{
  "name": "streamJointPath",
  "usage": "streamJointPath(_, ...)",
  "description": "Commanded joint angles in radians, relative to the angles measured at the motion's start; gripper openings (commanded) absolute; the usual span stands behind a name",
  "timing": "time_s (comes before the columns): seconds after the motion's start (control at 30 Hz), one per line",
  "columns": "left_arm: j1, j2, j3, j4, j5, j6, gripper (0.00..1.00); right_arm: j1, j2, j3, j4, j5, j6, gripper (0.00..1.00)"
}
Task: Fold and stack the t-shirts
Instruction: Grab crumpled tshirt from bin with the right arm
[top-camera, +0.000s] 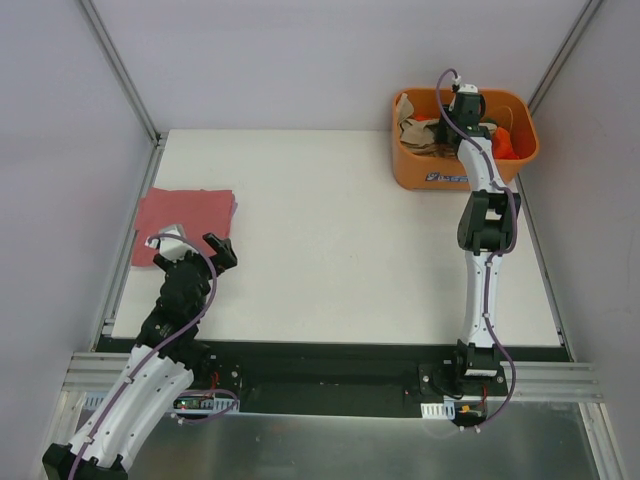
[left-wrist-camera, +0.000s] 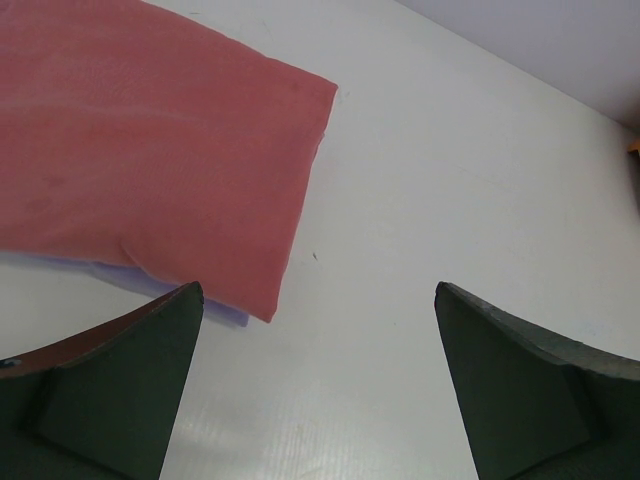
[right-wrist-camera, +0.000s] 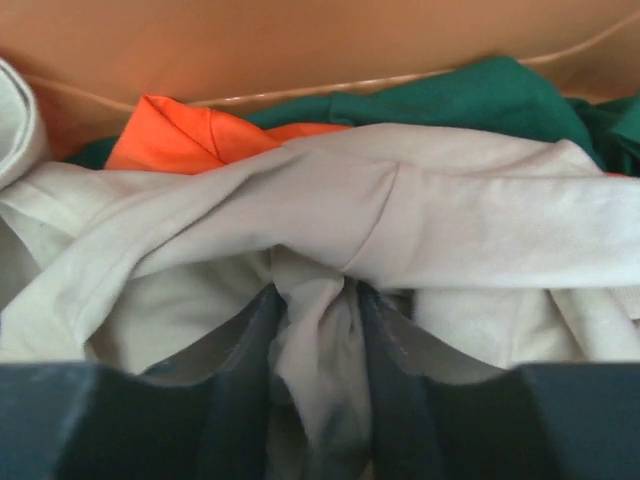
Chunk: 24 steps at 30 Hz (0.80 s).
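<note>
Soft, light and limp, the beige shirt (right-wrist-camera: 450, 220) lies in the bin (right-wrist-camera: 300, 45), a bunched fold clamped between the jaws of the right gripper (right-wrist-camera: 315, 300), likely a sound hold. The left gripper (left-wrist-camera: 318, 292) gapes empty, the folded red shirt (left-wrist-camera: 150, 150) just ahead.

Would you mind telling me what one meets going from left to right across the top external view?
Folded pinkish-red t-shirt → beige t-shirt, in the left of the orange bin → right gripper, reaching into the bin → orange t-shirt, at the bin's right end.
</note>
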Motion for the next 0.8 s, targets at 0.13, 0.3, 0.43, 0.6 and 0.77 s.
streamJointPath(0.13,-0.003,-0.029,-0.023,0.035,-0.053,0.005,0.99,0.005,-0.083,-0.015,0.055,-0.053,0.007,0.01)
streamJointPath(0.3,-0.003,-0.054,-0.024,0.032,-0.053,0.005,0.99,0.007,-0.203,-0.044,0.09,-0.051,-0.005,0.01)
streamJointPath(0.43,-0.003,-0.075,-0.032,0.03,-0.053,0.004,0.99,0.005,-0.303,-0.052,0.124,-0.052,0.016,0.01)
streamJointPath(0.6,-0.003,-0.091,-0.033,0.026,-0.048,-0.001,0.99,0.005,-0.438,-0.104,0.167,-0.038,0.076,0.01)
streamJointPath(0.77,-0.003,-0.094,-0.027,0.023,-0.045,-0.007,0.99,0.022,-0.541,-0.06,0.161,-0.076,0.067,0.01)
